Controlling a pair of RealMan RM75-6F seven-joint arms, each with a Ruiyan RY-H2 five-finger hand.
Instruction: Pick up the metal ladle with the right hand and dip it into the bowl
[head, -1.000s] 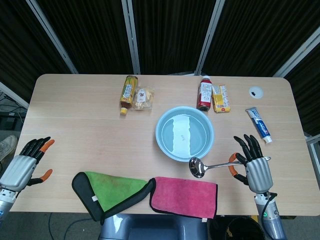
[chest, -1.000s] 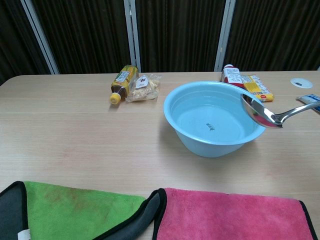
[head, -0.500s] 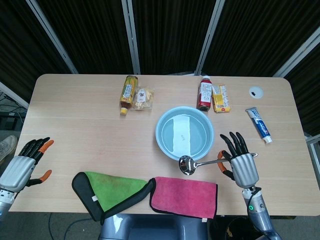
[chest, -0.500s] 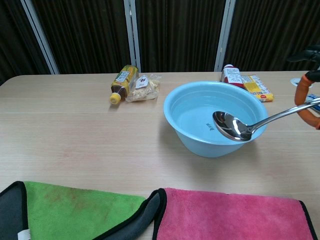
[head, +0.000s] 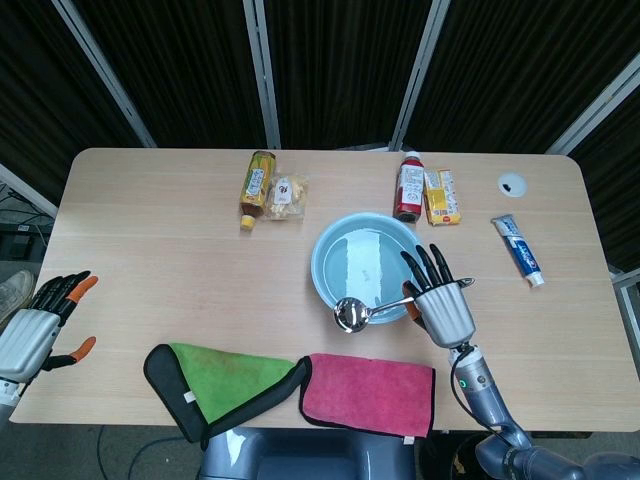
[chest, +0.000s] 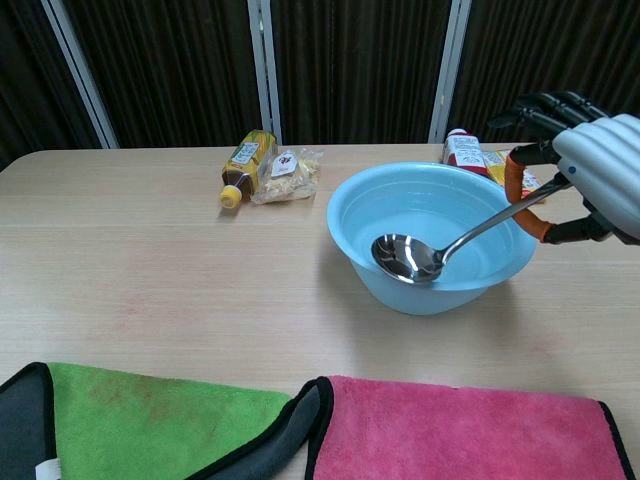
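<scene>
My right hand (head: 441, 304) grips the handle of the metal ladle (head: 352, 314) near its end, fingers pointing away from me. The handle slants down and left from the hand (chest: 597, 172) to the shiny scoop (chest: 407, 258). That scoop hangs at the near part of the light blue bowl (head: 322, 262), by its front rim in the head view and low against the bowl (chest: 345, 240) in the chest view. Whether it touches the bowl's contents I cannot tell. Far away at the table's left front edge, my left hand (head: 35, 327) holds nothing, fingers apart.
Behind the bowl lie a yellow bottle (head: 258, 185), a snack packet (head: 287, 196), a red bottle (head: 408, 187) and a yellow box (head: 441, 196). A toothpaste tube (head: 518, 250) lies at the right. A green cloth (head: 225, 385) and a pink cloth (head: 368, 392) cover the front edge.
My right hand has carried the ladle leftward from beside the bowl, so the scoop now hangs at the bowl's near rim. The left hand has slid slightly back and left.
</scene>
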